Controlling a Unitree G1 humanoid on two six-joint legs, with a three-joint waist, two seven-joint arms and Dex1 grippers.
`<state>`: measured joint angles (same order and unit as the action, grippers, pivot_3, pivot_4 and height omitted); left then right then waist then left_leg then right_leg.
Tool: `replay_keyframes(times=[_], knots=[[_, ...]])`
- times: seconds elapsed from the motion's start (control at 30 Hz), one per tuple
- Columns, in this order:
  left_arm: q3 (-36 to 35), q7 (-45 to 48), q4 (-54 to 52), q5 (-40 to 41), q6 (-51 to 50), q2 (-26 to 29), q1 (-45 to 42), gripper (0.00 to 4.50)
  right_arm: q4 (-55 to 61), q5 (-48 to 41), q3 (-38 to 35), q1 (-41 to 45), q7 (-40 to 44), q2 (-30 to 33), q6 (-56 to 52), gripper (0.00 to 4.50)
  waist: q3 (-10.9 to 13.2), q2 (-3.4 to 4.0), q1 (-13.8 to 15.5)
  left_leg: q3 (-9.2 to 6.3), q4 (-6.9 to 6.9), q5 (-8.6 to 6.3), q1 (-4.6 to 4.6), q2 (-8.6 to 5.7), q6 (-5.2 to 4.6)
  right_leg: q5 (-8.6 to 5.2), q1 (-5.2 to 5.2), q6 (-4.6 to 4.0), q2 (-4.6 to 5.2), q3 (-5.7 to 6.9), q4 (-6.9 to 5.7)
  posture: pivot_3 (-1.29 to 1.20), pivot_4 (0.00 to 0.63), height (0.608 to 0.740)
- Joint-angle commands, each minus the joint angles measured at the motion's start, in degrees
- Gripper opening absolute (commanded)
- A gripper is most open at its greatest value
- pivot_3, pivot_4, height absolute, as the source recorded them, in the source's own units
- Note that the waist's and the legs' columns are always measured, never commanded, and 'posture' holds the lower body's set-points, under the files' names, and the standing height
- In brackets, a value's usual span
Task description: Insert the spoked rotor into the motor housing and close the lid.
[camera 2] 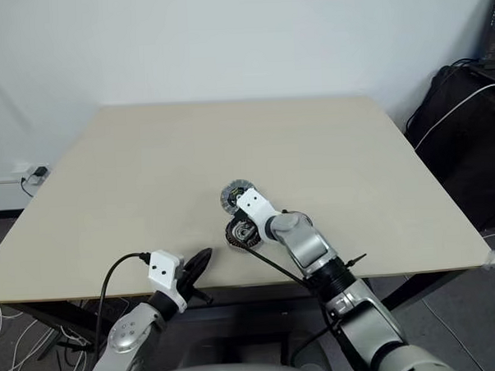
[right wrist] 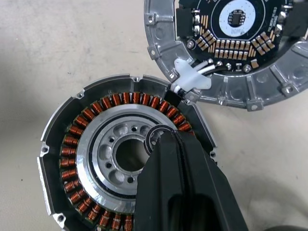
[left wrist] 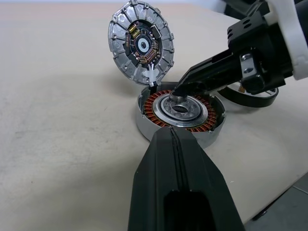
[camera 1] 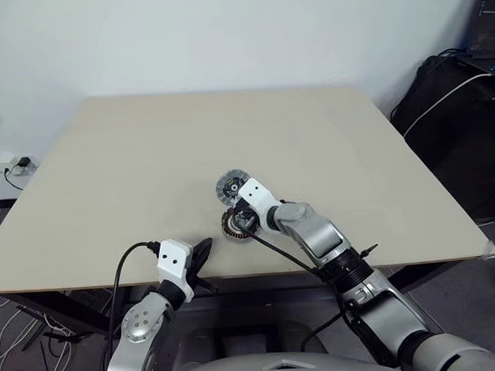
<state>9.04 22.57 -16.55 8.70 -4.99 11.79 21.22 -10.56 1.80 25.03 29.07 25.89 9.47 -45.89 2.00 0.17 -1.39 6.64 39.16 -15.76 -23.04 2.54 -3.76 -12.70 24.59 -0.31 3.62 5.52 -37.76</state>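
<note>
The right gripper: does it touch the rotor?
Not touching: in the left wrist view the shut right gripper tips are over the silver hub in the motor housing, and the rotor lies on the table beside it.

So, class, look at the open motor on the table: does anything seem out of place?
A small dark ring sits off-centre on the silver hub inside the motor housing, beneath the tips of the shut right gripper, not centred on the bore. The lid lies beside it, circuit side up, joined by wires.
</note>
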Motion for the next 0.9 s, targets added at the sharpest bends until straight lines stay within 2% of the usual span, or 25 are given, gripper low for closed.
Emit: replay_keyframes(times=[0.03, 0.9], knots=[[-0.50, -0.04, -2.96, 0.61, 0.11, 0.32, -0.31, 0.00, -0.14, 0.74, 0.42, 1.68, 0.92, -0.22, 1.31, 0.02, 0.00, 0.01, -0.02, 0.00, 0.00, 0.00, 0.00, 0.00, 0.00, 0.00, 0.00, 0.00, 0.00, 0.00, 0.00, 0.00, 0.000, 0.740], [-1.07, -0.13, 0.27, 0.32, 1.74, 0.07, -0.28, 0.00, 7.09, 1.84, 3.63, -2.24, 4.45, 1.32, -2.11, 0.02, 0.03, 0.05, 0.00, -0.01, -0.03, -0.02, 0.00, 0.01, 0.02, -0.02, 0.03, -0.03, 0.07, 0.02, 0.03, 0.00, 0.000, 0.740]])
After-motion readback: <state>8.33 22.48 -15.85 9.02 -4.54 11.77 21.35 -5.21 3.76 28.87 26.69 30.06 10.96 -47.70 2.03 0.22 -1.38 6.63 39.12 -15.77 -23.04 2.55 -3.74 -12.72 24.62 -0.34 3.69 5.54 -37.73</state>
